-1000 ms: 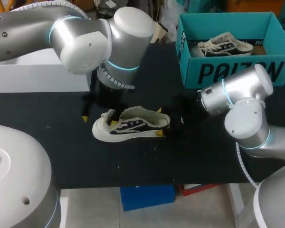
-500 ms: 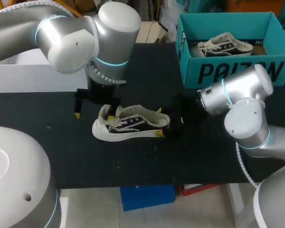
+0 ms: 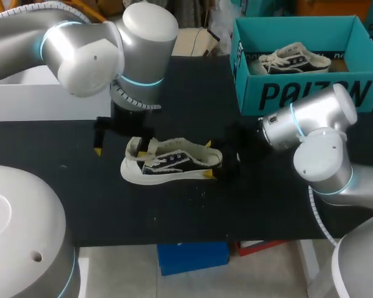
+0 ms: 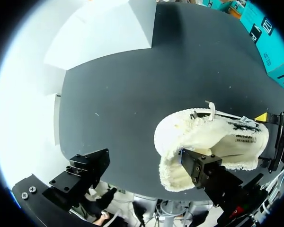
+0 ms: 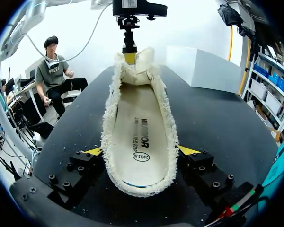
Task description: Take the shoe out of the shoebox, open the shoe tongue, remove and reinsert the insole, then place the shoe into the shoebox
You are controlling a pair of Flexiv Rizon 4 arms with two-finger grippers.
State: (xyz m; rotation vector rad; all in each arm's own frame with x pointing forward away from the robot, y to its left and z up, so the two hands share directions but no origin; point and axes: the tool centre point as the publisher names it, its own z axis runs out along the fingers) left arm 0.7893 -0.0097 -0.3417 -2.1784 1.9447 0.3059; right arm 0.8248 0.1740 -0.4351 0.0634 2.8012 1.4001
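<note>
Head view: the shoe (image 3: pixel 172 162) lies mid-frame on the table (image 3: pixel 248 205). Its long axis runs left-right, and the toe looks to point frame-left. The right hand (image 5: pixel 139 151) is clamped across the heel end. The left hand (image 3: pixel 124 149) is at the toe end with its fingers spread wide, one against the shoe, so it's nearer the tongue.

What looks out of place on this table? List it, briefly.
The shoe stands out: its tongue by the left gripper is folded up against one yellow fingertip instead of lying flat, and its rim looks frayed and fuzzy all round. The right gripper pinches the heel end from both sides.
</note>
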